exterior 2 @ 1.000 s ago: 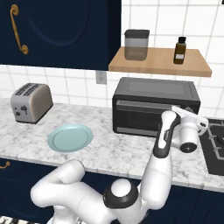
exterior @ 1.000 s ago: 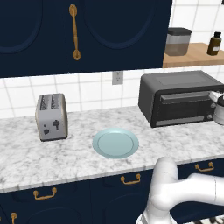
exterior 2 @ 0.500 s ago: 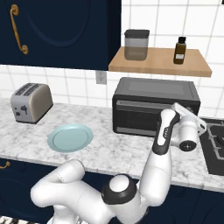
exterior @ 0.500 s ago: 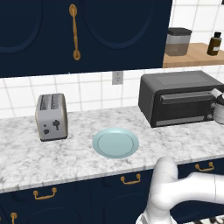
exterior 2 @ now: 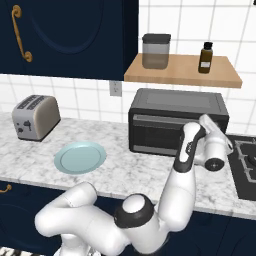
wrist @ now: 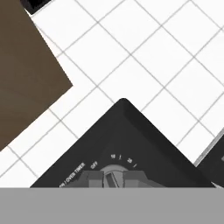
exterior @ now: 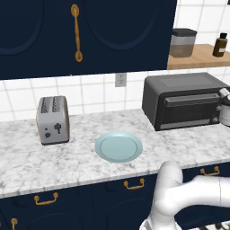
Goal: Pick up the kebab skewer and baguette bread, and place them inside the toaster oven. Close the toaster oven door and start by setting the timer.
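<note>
The black toaster oven (exterior: 184,83) stands at the back right of the counter, with its door (exterior: 186,110) shut flat against the front. I see the same oven (exterior 2: 175,102) and door (exterior 2: 155,134) in the right base view. My white hand (exterior 2: 215,149) is up against the oven's right front corner. In the hand view my gripper (wrist: 113,180) is shut on the timer knob (wrist: 113,175), with a dark fingertip on each side under the dial markings. The kebab skewer and baguette bread are hidden.
A light blue plate (exterior: 118,146) lies mid-counter, and a silver two-slot toaster (exterior: 53,119) stands to the left. A wooden shelf (exterior 2: 182,72) above the oven holds a canister (exterior 2: 156,50) and a brown bottle (exterior 2: 205,57). A stove hob (exterior 2: 245,167) lies to the right.
My hand has twisted and edged slightly up at the oven's knob side. Oven, plate and toaster have stayed put.
</note>
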